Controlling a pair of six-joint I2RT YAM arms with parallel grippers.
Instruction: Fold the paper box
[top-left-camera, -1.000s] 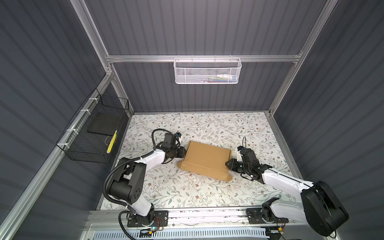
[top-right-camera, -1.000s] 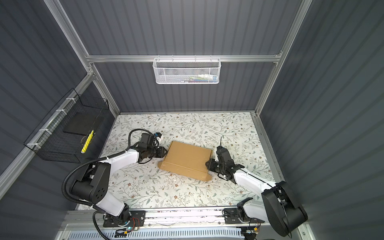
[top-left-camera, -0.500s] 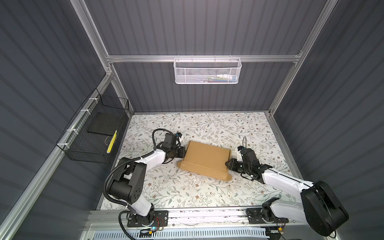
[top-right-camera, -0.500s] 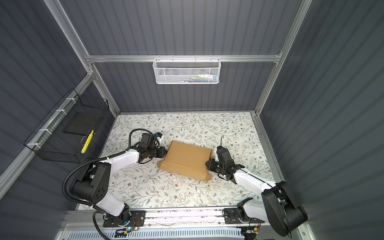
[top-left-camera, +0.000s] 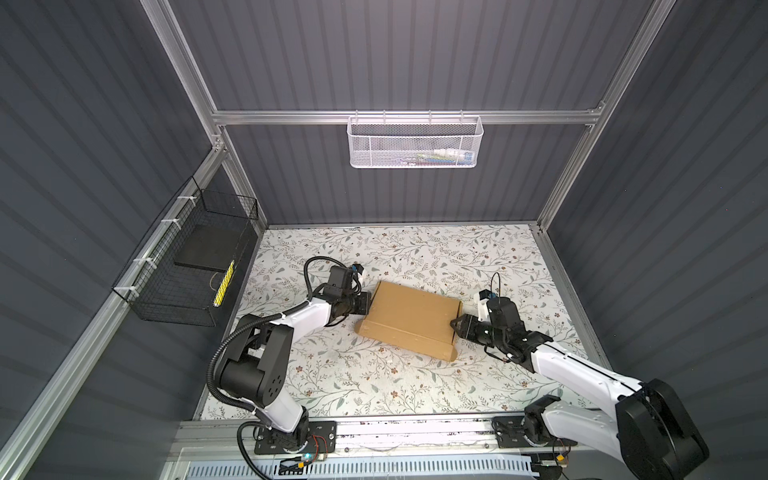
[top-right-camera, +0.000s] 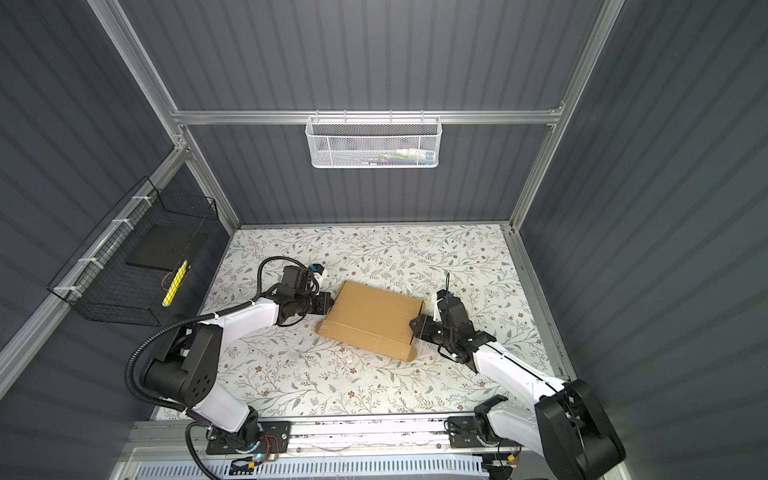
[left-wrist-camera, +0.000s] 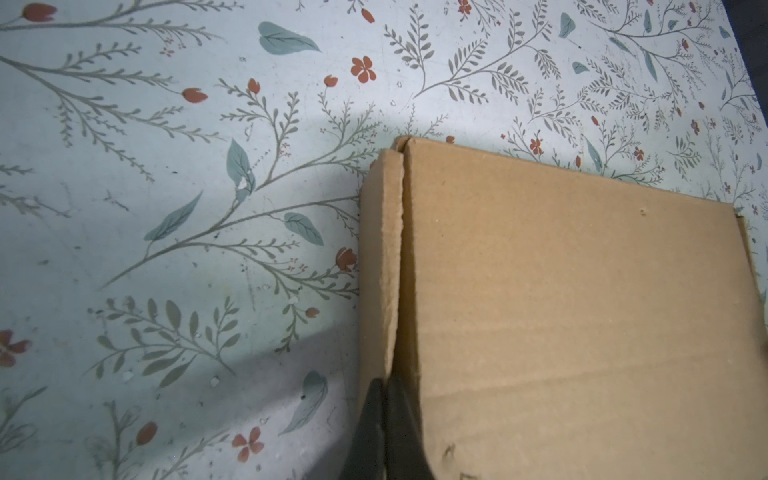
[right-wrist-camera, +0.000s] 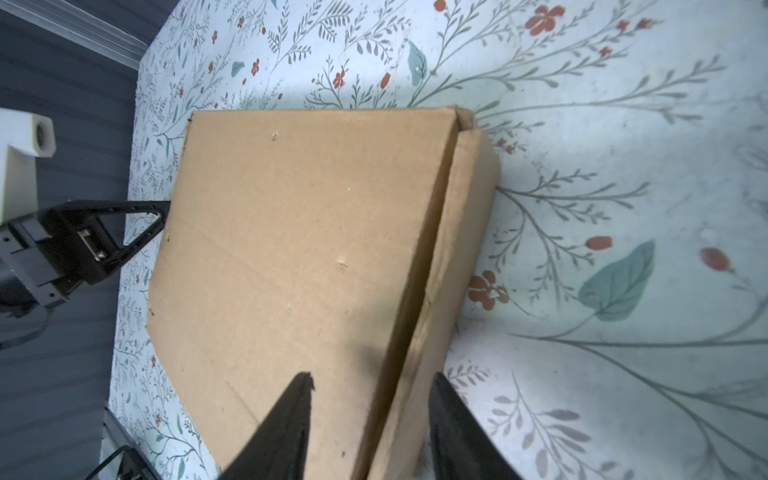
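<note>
On the floral tabletop (top-left-camera: 415, 257) the paper box (top-left-camera: 411, 316) lies closed mid-table between both arms, so the parted right gripper (right-wrist-camera: 372, 378), straddling one end wall, should steady it while the clenched left gripper (left-wrist-camera: 386, 380) presses the opposite seam flush.

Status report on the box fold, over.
Left gripper, jaws shut, at box edge. Right gripper, jaws open astride opposite edge. Box looks folded shut. Nothing blocking.

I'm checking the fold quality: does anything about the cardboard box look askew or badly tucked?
Yes. The paper box lies skewed to the table edges. At its near right corner a flap bulges outward instead of sitting flush, and the left wrist view shows a slim gap between lid and side wall.
</note>
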